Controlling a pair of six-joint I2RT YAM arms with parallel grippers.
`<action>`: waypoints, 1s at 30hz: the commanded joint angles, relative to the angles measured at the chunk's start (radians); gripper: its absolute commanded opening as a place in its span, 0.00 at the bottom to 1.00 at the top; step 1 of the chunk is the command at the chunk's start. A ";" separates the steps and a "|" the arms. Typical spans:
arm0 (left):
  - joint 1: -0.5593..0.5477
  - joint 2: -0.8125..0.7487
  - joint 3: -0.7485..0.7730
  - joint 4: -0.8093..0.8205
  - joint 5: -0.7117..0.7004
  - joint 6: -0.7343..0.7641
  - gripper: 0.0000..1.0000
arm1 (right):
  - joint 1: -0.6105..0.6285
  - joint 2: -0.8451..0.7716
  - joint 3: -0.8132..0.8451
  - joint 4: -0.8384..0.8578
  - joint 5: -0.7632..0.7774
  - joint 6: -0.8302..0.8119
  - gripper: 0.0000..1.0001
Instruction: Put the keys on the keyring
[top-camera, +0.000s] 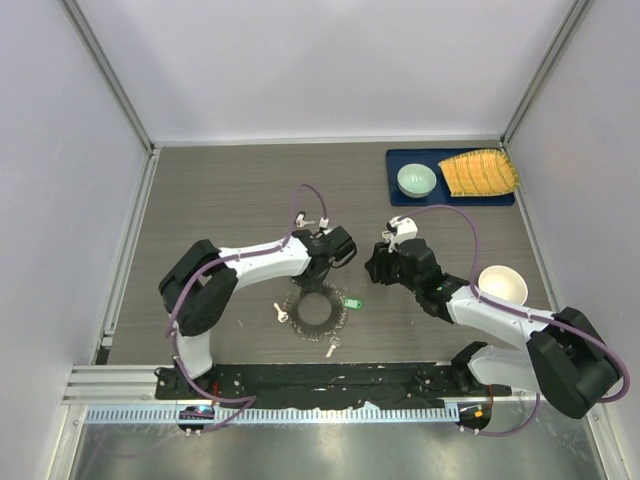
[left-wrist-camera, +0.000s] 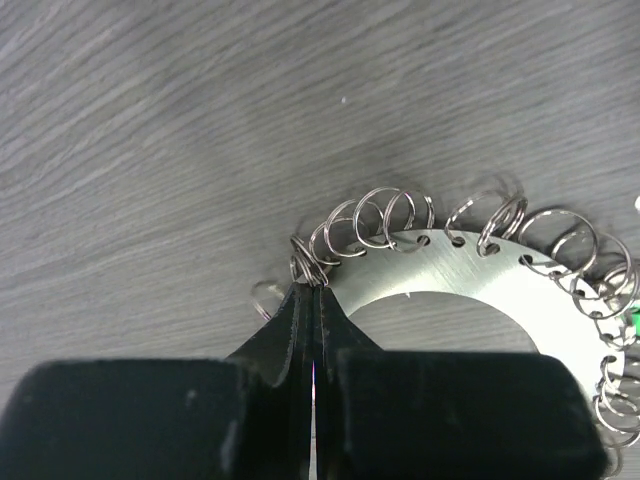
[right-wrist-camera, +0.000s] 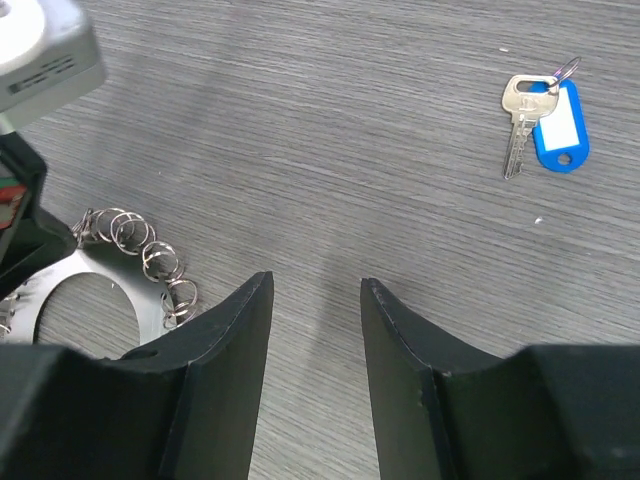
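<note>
Left jaws pinch a loop on the keyring (left-wrist-camera: 470, 275) — right jaws spread, blue key (right-wrist-camera: 545, 125) nearby.

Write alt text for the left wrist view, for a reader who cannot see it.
The left gripper, jaws shut, pinches what looks like one small wire loop at the rim of the keyring, a flat silver ring punched with holes and strung with many such loops. It lies on a grey wood-grain table.
</note>
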 joint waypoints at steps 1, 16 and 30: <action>0.016 0.037 0.078 -0.021 0.050 0.068 0.00 | -0.002 -0.028 -0.004 0.014 0.016 -0.014 0.47; 0.019 -0.042 -0.004 0.092 0.026 -0.027 0.47 | -0.002 -0.028 -0.008 0.022 0.006 -0.017 0.47; -0.065 -0.163 -0.159 0.295 -0.169 -0.032 0.29 | -0.002 -0.034 -0.028 0.046 -0.004 -0.013 0.47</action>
